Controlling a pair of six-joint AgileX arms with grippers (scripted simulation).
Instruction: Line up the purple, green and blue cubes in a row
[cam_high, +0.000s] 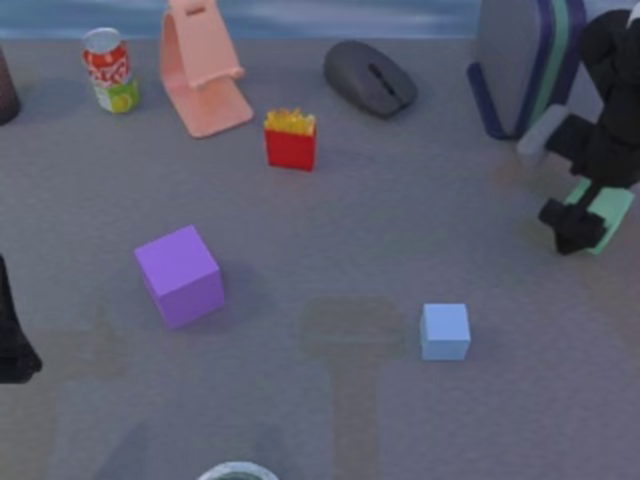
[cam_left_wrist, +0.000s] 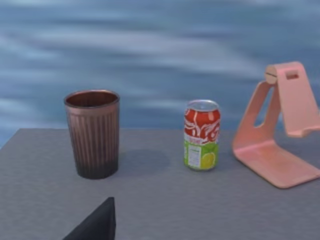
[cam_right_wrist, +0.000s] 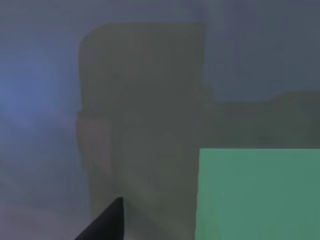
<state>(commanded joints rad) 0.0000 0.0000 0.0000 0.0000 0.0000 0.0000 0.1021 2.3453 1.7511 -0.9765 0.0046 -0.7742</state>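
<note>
The purple cube (cam_high: 180, 275) sits left of the table's middle and the small blue cube (cam_high: 445, 331) right of middle, both far from either gripper. The green cube (cam_high: 610, 215) lies near the right edge, partly covered by my right gripper (cam_high: 572, 226), which hangs over its left side. In the right wrist view the green cube (cam_right_wrist: 260, 195) looms close beside one dark fingertip (cam_right_wrist: 111, 222), with a gap between them; the gripper is open and holds nothing. My left gripper (cam_high: 14, 345) is parked at the left edge, open, with one fingertip (cam_left_wrist: 100, 225) showing.
Along the back stand a soda can (cam_high: 110, 68), a pink phone stand (cam_high: 205, 70), a red fries box (cam_high: 290, 140), a grey mouse (cam_high: 370, 78) and a grey-blue bag (cam_high: 515, 60). A brown cup (cam_left_wrist: 92, 132) stands at the far left. A round white rim (cam_high: 237, 470) shows at the front edge.
</note>
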